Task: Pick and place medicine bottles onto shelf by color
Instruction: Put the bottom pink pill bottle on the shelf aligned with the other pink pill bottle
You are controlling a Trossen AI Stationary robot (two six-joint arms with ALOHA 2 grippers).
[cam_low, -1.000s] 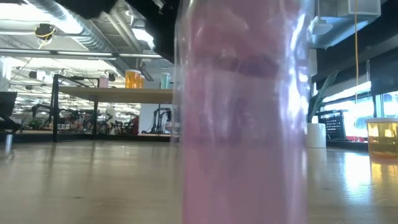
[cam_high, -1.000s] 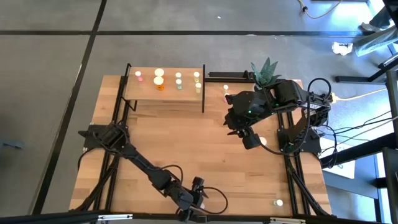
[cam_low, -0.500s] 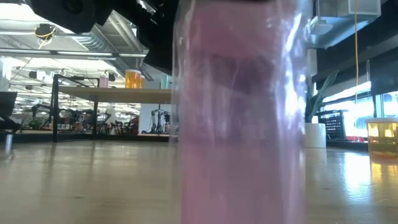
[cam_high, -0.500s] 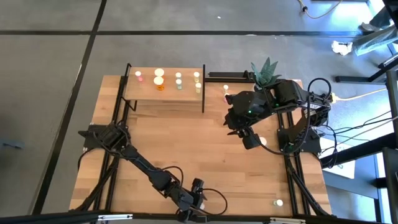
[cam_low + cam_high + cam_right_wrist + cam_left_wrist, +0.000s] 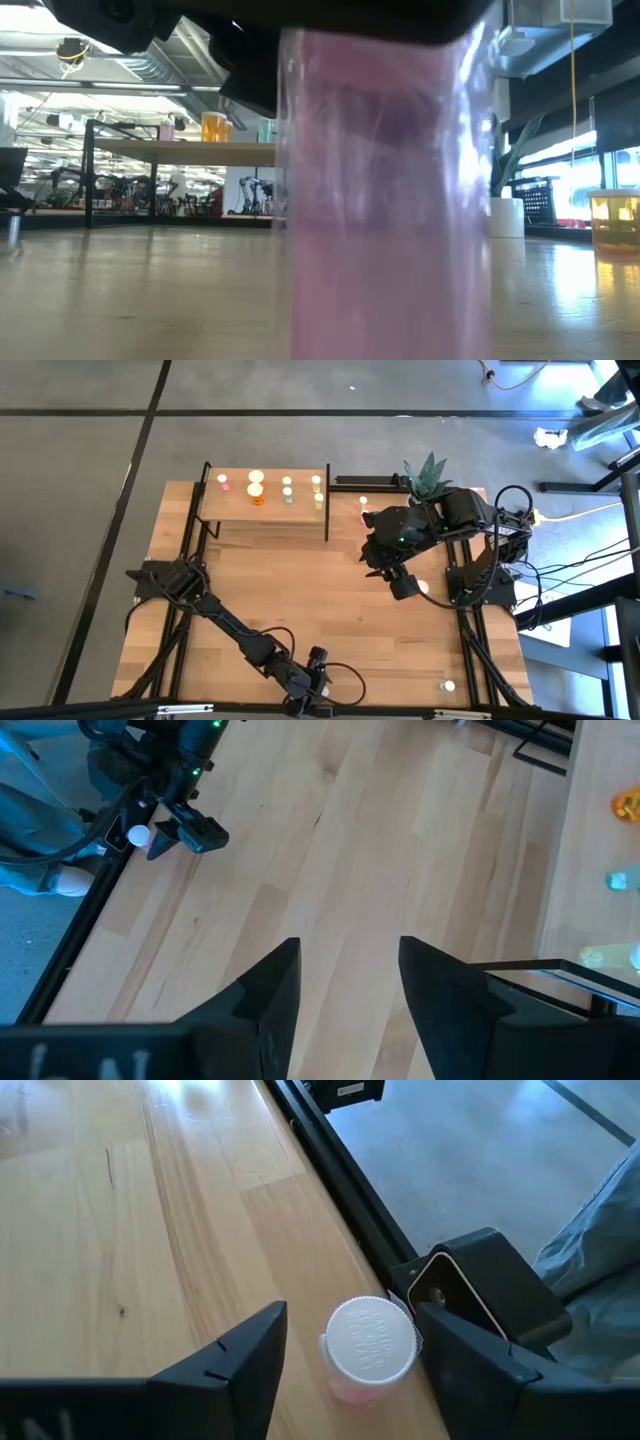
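Left wrist view: a pink bottle (image 5: 371, 1352) with a white cap stands upright on the table (image 5: 130, 1230), close to its front edge. It sits between the two fingers of the left gripper (image 5: 345, 1360), which straddle it on either side. A narrow gap shows between the cap and each finger (image 5: 235, 1365), so the jaws are spread around the bottle, not pinching it. Just past the bottle a black box (image 5: 480, 1285) sits at the table's edge.

In the low view the same pink bottle (image 5: 385, 200) fills the middle of the picture, with the dark left gripper over its top.

From the high view, the left gripper (image 5: 318, 678) is at the table's front edge. The shelf (image 5: 262, 506) stands at the far left of the table, well apart from it, with several small bottles (image 5: 256, 488) on top. One more bottle (image 5: 448, 685) stands near the front right corner.

The right gripper (image 5: 400, 582) hangs above the right half of the table, near a plant (image 5: 428, 473). In the right wrist view its fingers (image 5: 270, 990) are spread with nothing between them.
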